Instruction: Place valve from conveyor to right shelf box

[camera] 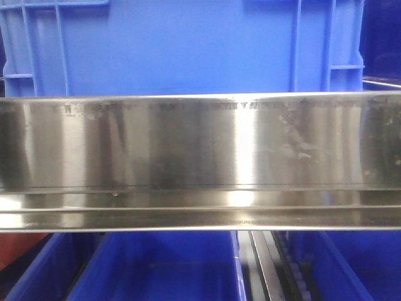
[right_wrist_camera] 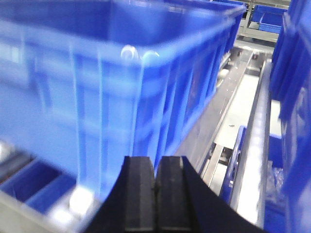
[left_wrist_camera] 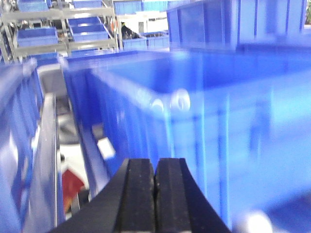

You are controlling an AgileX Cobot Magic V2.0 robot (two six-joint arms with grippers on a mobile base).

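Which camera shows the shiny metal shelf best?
The front-facing view: the shelf stretches across the whole picture, its brushed steel front edge sharp and reflective. The right wrist view catches only a blurred steel rail beside a blue bin. The left wrist view shows mostly blue bins and faraway racks.
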